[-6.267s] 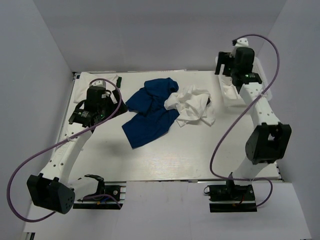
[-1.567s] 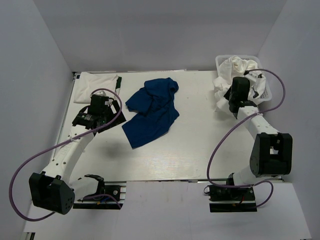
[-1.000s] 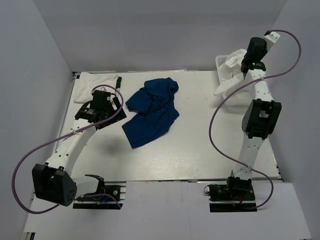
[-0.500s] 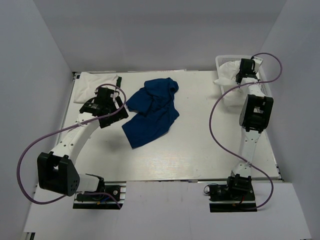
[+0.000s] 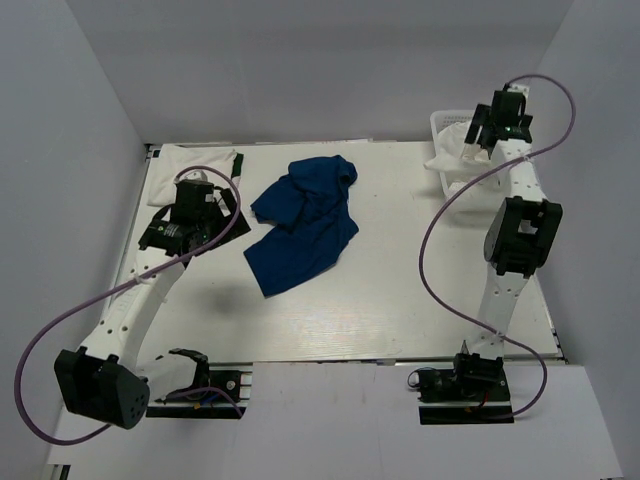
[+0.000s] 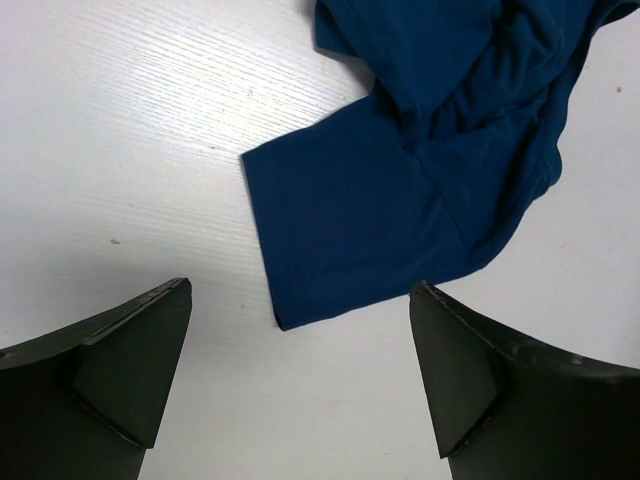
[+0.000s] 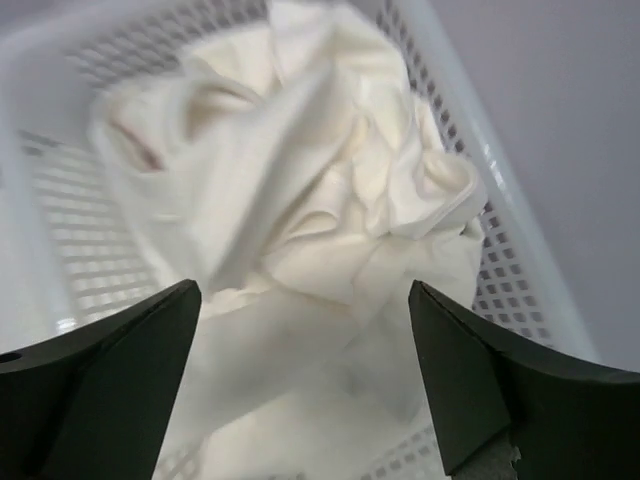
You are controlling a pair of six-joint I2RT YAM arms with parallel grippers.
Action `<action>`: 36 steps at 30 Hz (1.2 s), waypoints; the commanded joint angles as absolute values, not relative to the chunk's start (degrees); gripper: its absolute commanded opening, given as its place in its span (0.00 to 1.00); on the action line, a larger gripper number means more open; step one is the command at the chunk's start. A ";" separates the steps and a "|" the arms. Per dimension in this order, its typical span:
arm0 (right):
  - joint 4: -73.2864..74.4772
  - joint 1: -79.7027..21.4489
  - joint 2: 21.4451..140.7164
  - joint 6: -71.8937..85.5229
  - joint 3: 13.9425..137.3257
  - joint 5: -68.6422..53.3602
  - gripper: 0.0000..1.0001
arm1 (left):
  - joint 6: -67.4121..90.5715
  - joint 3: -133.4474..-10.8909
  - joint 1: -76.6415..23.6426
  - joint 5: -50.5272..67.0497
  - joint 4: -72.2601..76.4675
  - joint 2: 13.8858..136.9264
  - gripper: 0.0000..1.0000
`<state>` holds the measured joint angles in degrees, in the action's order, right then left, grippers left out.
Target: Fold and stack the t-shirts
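A crumpled royal-blue t-shirt point(image 5: 303, 218) lies on the table's middle; its hem and sleeve show in the left wrist view point(image 6: 420, 170). My left gripper point(image 5: 205, 215) hovers to the shirt's left, open and empty point(image 6: 300, 400), with bare table between its fingers. Several white t-shirts point(image 7: 300, 200) lie bunched in the white lattice basket point(image 7: 500, 260) at the back right, one draping over its left rim point(image 5: 445, 160). My right gripper point(image 5: 497, 120) hangs above the basket, open and empty point(image 7: 305, 400). A folded white shirt point(image 5: 195, 160) lies at the back left corner.
The basket point(image 5: 452, 195) stands at the table's back right, beside the right arm's raised links. Grey walls close in the table on three sides. The arm bases and purple cables are at the near edge.
The white shirt pile went from the table's middle into the basket, and the right gripper has let go and hangs above it. The left gripper has barely moved.
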<state>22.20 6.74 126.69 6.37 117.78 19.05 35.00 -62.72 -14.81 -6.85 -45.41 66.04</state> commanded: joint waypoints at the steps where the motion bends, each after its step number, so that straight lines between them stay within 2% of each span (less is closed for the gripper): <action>1: 24.34 1.86 116.20 0.44 121.39 17.30 0.90 | 35.33 -60.74 -15.03 -5.98 -44.12 63.37 1.00; 5: 25.49 -4.11 110.05 -4.56 114.36 16.27 0.90 | 34.80 -60.21 -15.03 -5.45 -43.59 61.96 1.00; 9: 26.46 -11.83 103.55 -4.57 107.51 7.68 0.90 | 34.80 -59.68 -15.03 -5.45 -44.82 61.35 1.00; 16: 18.82 -22.05 97.30 7.38 82.83 -2.62 0.90 | 37.79 -56.25 -15.03 -0.45 -46.58 68.63 1.00; 18: 17.32 -24.16 98.17 8.87 80.43 -3.34 0.90 | 37.79 -54.06 -15.64 1.84 -45.18 72.05 1.00; 22: 17.75 -25.93 104.48 9.05 85.76 -0.28 0.90 | 39.72 -49.58 -18.01 6.06 -43.59 78.63 1.00; 30: 16.96 -26.54 120.84 10.81 104.14 3.60 0.90 | 42.28 -48.96 -25.21 2.38 -42.89 88.84 0.97; 32: 16.96 -26.80 125.40 12.12 108.61 5.00 0.89 | 42.98 -49.75 -25.75 0.71 -42.89 90.87 0.92; 36: 13.20 -27.16 130.85 13.54 111.35 8.34 0.89 | 43.51 -52.90 -27.94 -2.37 -43.42 95.97 0.75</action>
